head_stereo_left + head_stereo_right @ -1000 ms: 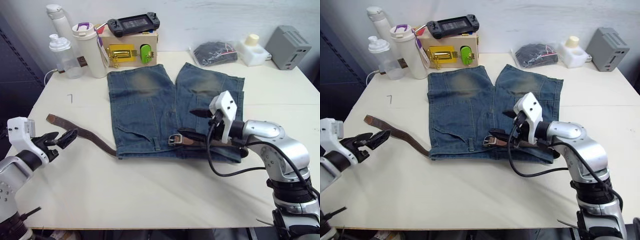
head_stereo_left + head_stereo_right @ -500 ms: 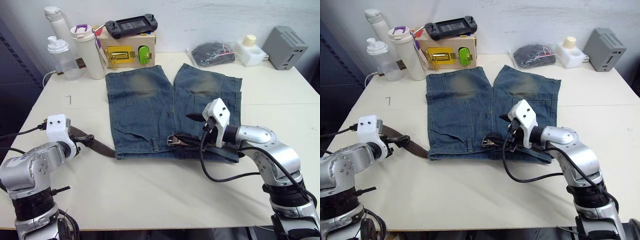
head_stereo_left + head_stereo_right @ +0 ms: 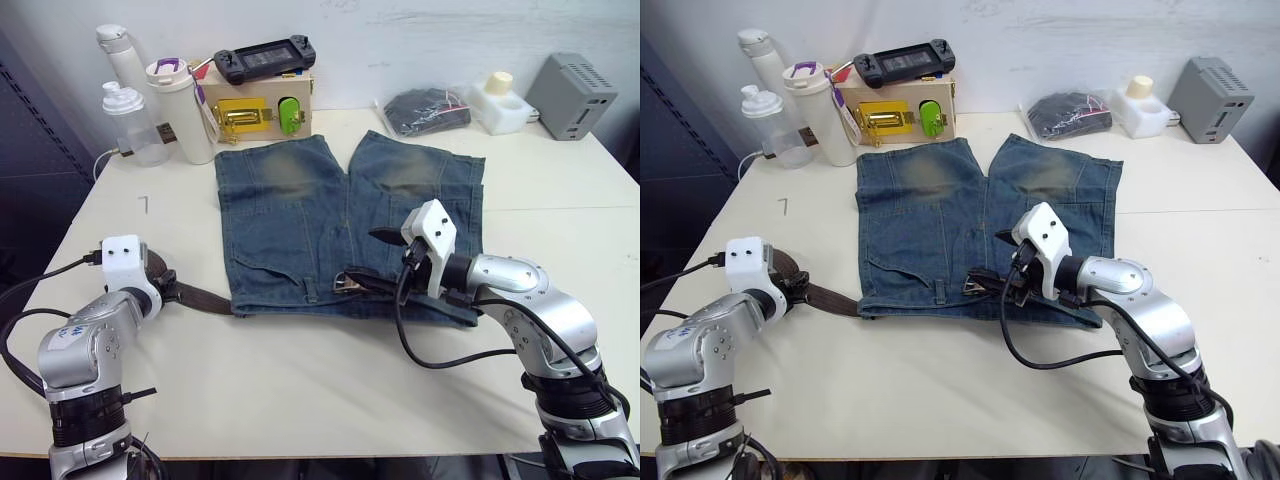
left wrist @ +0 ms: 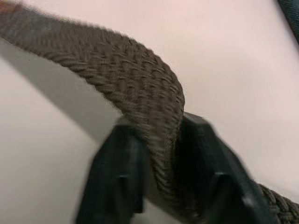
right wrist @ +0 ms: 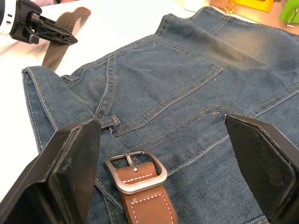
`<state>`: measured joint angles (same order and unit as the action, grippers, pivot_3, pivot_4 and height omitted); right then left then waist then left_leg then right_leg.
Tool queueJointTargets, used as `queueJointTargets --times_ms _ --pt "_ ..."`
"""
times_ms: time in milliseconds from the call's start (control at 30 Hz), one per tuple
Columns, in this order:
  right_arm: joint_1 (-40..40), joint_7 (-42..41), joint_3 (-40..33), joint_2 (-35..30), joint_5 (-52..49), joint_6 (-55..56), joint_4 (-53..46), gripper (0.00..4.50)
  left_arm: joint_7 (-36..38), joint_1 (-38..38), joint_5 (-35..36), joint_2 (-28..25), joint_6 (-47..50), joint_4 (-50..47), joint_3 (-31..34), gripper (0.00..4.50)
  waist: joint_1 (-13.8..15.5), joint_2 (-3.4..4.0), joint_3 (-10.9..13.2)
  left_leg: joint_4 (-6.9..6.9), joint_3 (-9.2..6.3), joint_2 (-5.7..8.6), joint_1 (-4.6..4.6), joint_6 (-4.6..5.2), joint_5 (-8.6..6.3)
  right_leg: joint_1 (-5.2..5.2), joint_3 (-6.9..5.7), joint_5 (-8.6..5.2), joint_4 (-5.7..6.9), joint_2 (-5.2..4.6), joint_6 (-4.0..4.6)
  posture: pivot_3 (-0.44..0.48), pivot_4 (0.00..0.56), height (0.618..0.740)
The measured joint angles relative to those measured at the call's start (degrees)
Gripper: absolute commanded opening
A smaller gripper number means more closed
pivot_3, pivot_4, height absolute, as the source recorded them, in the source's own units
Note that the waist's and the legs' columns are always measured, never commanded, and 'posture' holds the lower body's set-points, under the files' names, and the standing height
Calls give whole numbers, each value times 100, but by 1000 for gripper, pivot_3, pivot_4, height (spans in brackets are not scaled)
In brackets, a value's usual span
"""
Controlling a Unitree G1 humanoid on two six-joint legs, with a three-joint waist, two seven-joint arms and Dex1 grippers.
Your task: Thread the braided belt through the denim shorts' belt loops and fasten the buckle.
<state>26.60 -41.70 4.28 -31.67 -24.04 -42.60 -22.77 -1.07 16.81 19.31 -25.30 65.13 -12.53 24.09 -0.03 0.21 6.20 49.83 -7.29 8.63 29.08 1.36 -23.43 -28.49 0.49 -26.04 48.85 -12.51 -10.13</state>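
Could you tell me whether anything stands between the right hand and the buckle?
Nothing visible does. The right hand is open, its fingers spread either side of the buckle, which lies bare on the shorts just ahead. The left hand is closing on the belt off to the shorts' side.

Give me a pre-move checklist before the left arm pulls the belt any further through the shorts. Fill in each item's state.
1. Left gripper has the belt: not yet, its two fingers are still closing on either side of the woven strap.
2. Right gripper is free of the buckle: ok, its fingers are spread wide with the buckle between them, untouched.
3. Buckle lies flat on the shorts at the waistband: ok.
4. Belt is threaded through the belt loop near the buckle: cannot tell.
5. Strap is untwisted between the left gripper and the shorts' edge: cannot tell.
6. Shorts lie flat on the table: ok.
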Motion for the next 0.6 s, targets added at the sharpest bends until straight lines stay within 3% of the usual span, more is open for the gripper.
queueJointTargets --times_ms 33,200,367,433,533,600 --pt "0 7 0 -2 2 0 0 4500 9 -1 -4 49 -45 14 35 45 0 4 -2 0 0 0 0 0 0 0 0 0 0 0 0 0 150 645" --pt "0 11 -2 -12 0 1 -3 4500 287 -188 81 484 -948 38 296 45 27 -1 1 5 -2 1 4 0 0 1 -3 0 -4 0 0 0 150 645" --pt "-3 -30 -3 -44 -12 9 -43 4500 1026 -665 -80 499 -2730 -329 -53 45 60 -111 68 16 -7 -4 27 -1 1 -8 -13 0 -14 3 1 0 150 645" --pt "-3 -78 -3 -71 -15 35 -94 4500 1352 -706 -358 137 -3391 -691 -388 45 63 -126 79 15 -6 -4 30 -1 1 -4 -13 0 -33 4 1 0 150 645" --pt "5 -193 0 -178 10 224 -194 4500 2022 -925 -1381 -1054 -4607 -1213 -1397 45 48 -111 90 11 14 0 30 5 -3 -4 -7 0 -42 -3 1 0 150 645" --pt "10 -266 71 -282 125 394 -194 4500 2313 -1100 -1957 -1516 -5212 -1256 -1893 45 49 -98 99 11 18 -1 30 8 -4 -6 -8 0 -44 -4 1 0 150 645"
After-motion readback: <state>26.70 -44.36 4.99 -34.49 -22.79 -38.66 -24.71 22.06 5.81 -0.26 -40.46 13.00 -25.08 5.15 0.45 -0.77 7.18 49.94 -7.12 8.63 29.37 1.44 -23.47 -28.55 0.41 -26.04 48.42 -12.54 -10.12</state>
